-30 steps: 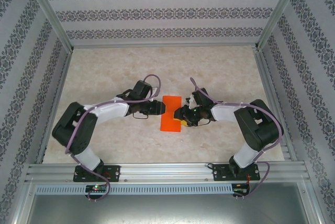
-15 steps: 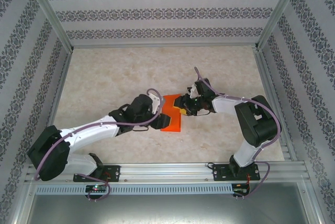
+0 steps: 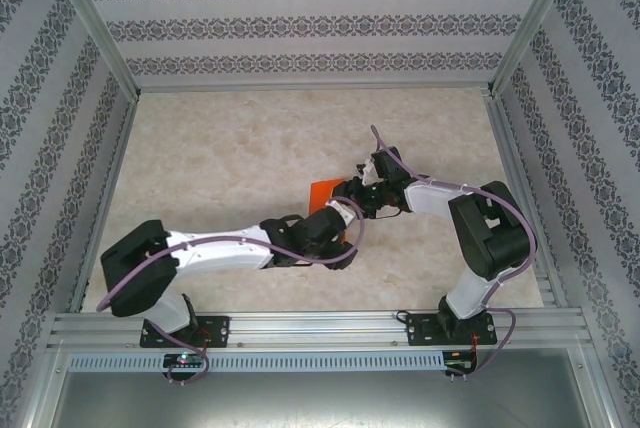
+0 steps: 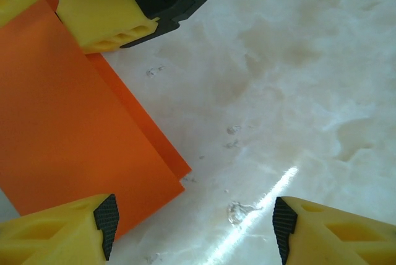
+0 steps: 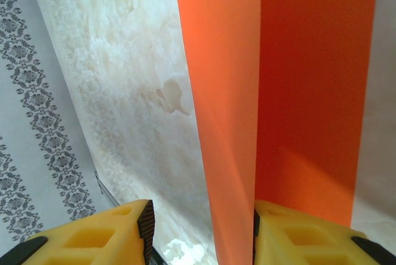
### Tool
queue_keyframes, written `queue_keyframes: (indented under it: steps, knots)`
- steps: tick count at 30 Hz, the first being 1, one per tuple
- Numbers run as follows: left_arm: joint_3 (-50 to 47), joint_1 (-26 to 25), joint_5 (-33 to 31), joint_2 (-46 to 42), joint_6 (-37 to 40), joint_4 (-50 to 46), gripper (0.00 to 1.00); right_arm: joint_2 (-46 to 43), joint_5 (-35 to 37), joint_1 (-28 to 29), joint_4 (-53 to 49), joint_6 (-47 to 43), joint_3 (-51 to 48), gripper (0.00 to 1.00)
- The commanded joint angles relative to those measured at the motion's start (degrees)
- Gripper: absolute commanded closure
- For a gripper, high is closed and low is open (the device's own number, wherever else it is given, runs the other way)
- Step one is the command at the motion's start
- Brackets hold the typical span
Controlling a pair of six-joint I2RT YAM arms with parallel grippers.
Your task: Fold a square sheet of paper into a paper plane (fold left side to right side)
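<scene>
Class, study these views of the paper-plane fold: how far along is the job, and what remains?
Done: the square sheet of paper is doubled into a narrow rectangle, two layers showing. In hand: the right gripper sits at one end, where a layer stands up uncreased; the left gripper, open, hovers over the other end. Left: flattening that crease, then nose and wing folds.

Left gripper (image 4: 195,221) spread wide, right gripper (image 5: 201,218) parted

square sheet of paper (image 3: 321,191) | orange-red | folded double | on table (image 3: 220,138)
</scene>
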Motion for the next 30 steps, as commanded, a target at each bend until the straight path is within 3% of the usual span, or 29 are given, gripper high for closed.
queue_keyframes:
  steps: [1, 7, 15, 18, 25, 30]
  knots:
    - [4.4, -2.1, -7.0, 4.2, 0.9, -6.4, 0.29, 0.6, -0.8, -0.5, -1.0, -1.4, 1.3, 0.55]
    - [10.5, -4.4, -16.9, 10.3, 0.9, -13.3, 0.26, 0.7, -0.9, -0.5, -1.0, -1.6, 1.2, 0.56]
    - [13.2, -5.5, -22.7, 14.1, 0.8, -16.6, 0.31, 1.0, -0.9, -0.5, -1.0, -1.7, 1.1, 0.56]
    - [13.8, -5.9, -23.2, 15.0, 0.9, -17.2, 0.36, 1.1, -0.8, -0.5, -1.0, -1.9, 0.9, 0.56]
    - [13.5, -5.8, -21.5, 14.6, 1.2, -15.7, 0.61, 1.0, -0.6, -0.6, -1.6, -2.3, 1.0, 0.56]
    - [13.8, -5.8, -21.8, 14.7, 1.3, -16.3, 0.73, 0.9, -0.3, -0.8, -2.0, -2.7, 0.8, 0.56]
